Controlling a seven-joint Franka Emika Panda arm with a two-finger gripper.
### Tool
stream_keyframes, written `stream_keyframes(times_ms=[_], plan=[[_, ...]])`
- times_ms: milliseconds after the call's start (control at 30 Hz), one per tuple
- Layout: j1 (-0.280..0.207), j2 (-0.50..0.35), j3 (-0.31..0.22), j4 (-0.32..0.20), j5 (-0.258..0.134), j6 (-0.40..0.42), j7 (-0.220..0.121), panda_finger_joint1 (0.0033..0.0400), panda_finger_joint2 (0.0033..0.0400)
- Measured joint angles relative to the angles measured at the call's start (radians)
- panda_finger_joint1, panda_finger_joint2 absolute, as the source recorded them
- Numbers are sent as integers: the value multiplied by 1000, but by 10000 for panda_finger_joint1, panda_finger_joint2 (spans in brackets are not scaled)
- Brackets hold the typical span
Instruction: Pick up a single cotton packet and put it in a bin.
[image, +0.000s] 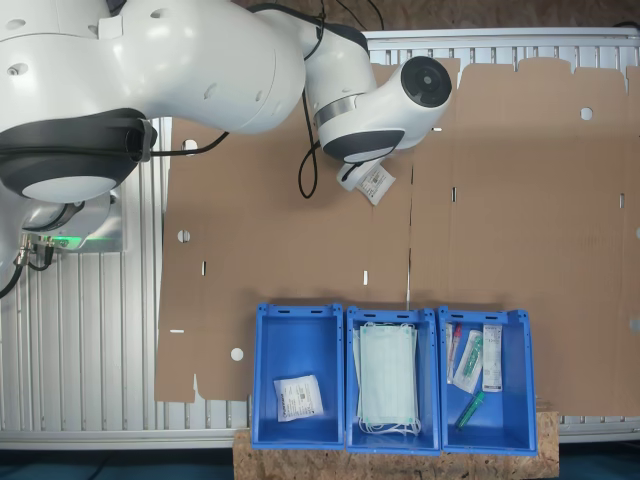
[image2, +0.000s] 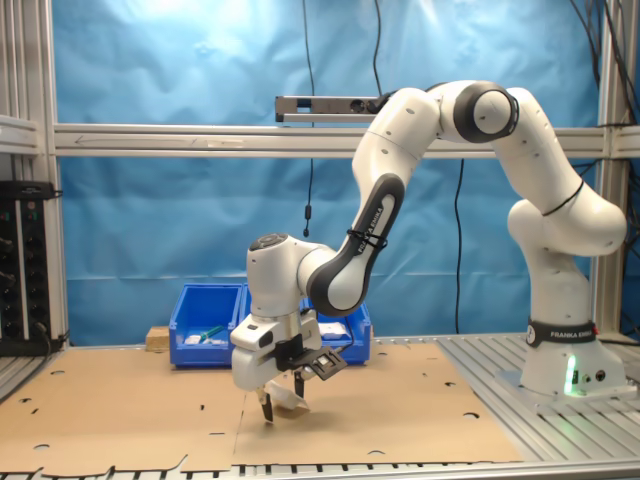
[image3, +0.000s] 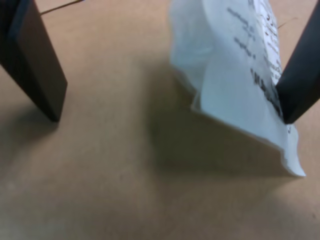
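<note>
The claw (image2: 281, 402) hangs low over the brown cardboard sheet (image2: 150, 410). Its two black fingers (image3: 37, 65) are spread wide apart and grip nothing. The cotton packet (image3: 235, 85) leans against one finger, tipped up on its edge, with a lower corner on the cardboard. Its long side slopes up along that finger. In the first exterior view the packet (image: 375, 181) peeks out from under the arm, well apart from the three blue bins (image: 297, 320).
</note>
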Motion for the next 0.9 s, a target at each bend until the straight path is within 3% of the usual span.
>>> stream_keyframes(times_ms=[900], plan=[[-46, 0, 0, -2, 0, 13, 0, 400, 400]])
